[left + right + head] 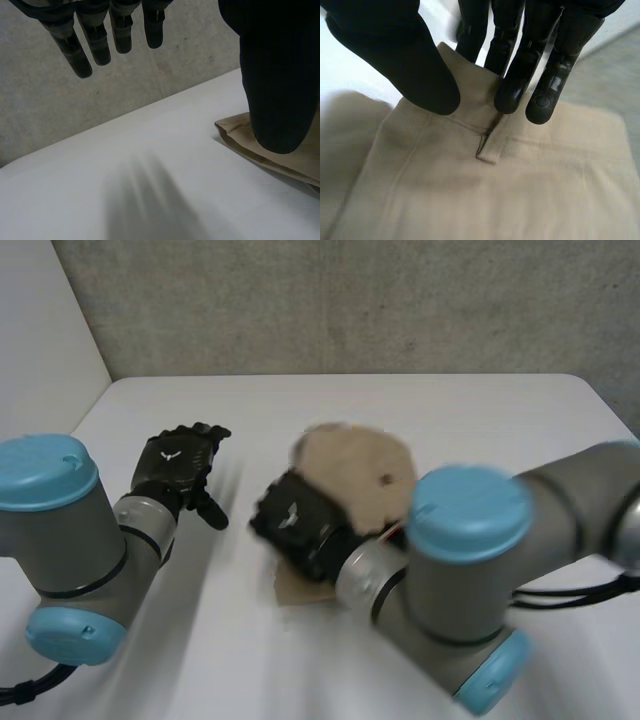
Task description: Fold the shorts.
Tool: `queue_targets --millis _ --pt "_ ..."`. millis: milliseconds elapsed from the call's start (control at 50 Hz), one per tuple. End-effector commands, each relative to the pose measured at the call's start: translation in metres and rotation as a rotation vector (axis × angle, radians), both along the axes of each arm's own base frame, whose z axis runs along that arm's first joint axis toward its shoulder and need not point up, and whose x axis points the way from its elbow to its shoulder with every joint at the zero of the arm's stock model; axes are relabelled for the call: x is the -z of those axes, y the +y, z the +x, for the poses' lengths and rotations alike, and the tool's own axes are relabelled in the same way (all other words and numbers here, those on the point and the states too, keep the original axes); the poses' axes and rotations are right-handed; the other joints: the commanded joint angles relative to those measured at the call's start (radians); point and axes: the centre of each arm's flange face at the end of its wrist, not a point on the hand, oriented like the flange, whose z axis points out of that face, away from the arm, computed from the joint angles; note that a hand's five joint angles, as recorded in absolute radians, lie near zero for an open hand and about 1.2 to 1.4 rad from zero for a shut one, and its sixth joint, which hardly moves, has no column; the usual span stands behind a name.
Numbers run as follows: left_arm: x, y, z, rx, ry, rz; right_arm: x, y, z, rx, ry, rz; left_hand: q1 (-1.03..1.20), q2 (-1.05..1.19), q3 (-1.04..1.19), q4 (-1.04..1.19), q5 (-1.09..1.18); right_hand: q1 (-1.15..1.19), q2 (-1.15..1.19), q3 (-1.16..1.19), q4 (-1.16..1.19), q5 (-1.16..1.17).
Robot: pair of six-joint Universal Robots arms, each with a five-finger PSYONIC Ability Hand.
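in the head view the right arm (470, 540) covers the near right side of the tan shorts (360, 475), and the right hand (300, 525) sits over their middle, so we cannot make out their whole outline or how they are folded. in the left wrist view the thumb (277, 75) hides most of the cloth. just one corner of it lies flat on the white table (250, 410) beside that thumb.

the shorts lie near the table's middle, with one part raised above the right hand and a darker strip flat on the table under it. the left hand (180, 465) hovers well apart from them.

in the right wrist view we see the waistband at the right hand's fingertips. the thumb presses on the near face of the cloth, and two fingers (512, 95) rest on it beside the fly. the others pass behind the band's edge, so the band is pinched between them. the left hand's fingers hang straight and spread, and they touch nothing.
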Motion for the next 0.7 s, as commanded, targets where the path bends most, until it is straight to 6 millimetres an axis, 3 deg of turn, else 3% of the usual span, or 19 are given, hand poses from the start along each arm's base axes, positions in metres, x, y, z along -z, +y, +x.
queue_targets --millis 20,40,100,120,180,200,280,360,460,500,540,600,700 --pt "-0.001 -0.002 0.002 -0.005 0.002 -0.004 0.025 0.004 0.004 0.004 0.020 0.092 -0.018 -0.028 -0.040 -0.031 -0.049 -0.123 -0.334 -0.333 -0.346 -0.320" --pt "-0.001 -0.003 0.001 -0.004 0.004 -0.007 0.017 0.002 0.003 0.032 0.001 0.086 -0.018 -0.028 -0.040 -0.031 -0.049 -0.398 -0.609 -0.609 -0.621 -0.595" --pt "-0.005 -0.006 0.000 -0.004 0.010 -0.022 -0.008 -0.002 -0.001 0.085 -0.069 0.087 -0.018 -0.028 -0.040 -0.031 -0.049 -0.624 -0.834 -0.834 -0.846 -0.820" --pt "-0.006 -0.007 0.000 -0.006 0.013 -0.024 -0.025 -0.006 -0.005 0.117 -0.133 0.110 -0.018 -0.028 -0.040 -0.031 -0.049 -0.729 -0.939 -0.939 -0.951 -0.925" --pt "-0.015 -0.012 -0.003 -0.005 0.030 -0.052 -0.049 -0.021 -0.016 0.189 -0.249 0.168 -0.018 -0.028 -0.040 -0.031 -0.049 -0.794 -1.005 -1.005 -1.017 -0.991" --pt "-0.017 -0.013 -0.004 -0.005 0.037 -0.060 -0.062 -0.037 -0.026 0.240 -0.332 0.210 -0.018 -0.028 -0.040 -0.031 -0.049 -0.796 -1.006 -1.006 -1.018 -0.993" --pt "-0.031 -0.013 -0.015 0.021 0.057 -0.094 -0.078 -0.075 -0.051 0.364 -0.485 0.318 -0.018 -0.028 -0.040 -0.031 -0.049 -0.796 -1.006 -1.006 -1.018 -0.993" --pt "-0.040 0.003 -0.041 0.100 0.075 -0.111 -0.068 -0.090 -0.061 0.422 -0.494 0.385 -0.018 -0.028 -0.040 -0.031 -0.049 -0.796 -1.006 -1.006 -1.018 -0.993" --pt "-0.014 0.021 -0.066 0.174 0.027 0.002 -0.023 -0.101 -0.062 0.492 -0.382 0.500 -0.018 -0.028 -0.040 -0.031 -0.049 -0.796 -1.006 -1.006 -1.018 -0.993" --pt "-0.001 0.024 -0.068 0.172 -0.001 0.052 -0.001 -0.104 -0.064 0.528 -0.319 0.563 -0.018 -0.028 -0.040 -0.031 -0.049 -0.796 -1.006 -1.006 -1.018 -0.993" --pt "0.026 0.030 -0.070 0.155 -0.073 0.146 0.019 -0.104 -0.065 0.552 -0.265 0.617 -0.018 -0.028 -0.040 -0.031 -0.049 -0.796 -1.006 -1.006 -1.018 -0.993" --pt "0.043 0.033 -0.068 0.126 -0.126 0.203 0.036 -0.106 -0.069 0.579 -0.224 0.655 -0.018 -0.028 -0.040 -0.031 -0.049 -0.796 -1.006 -1.006 -1.018 -0.993" --pt "0.059 0.031 -0.063 0.088 -0.176 0.252 0.047 -0.112 -0.079 0.615 -0.193 0.661 -0.018 -0.028 -0.040 -0.031 -0.049 -0.796 -1.006 -1.006 -1.018 -0.993"
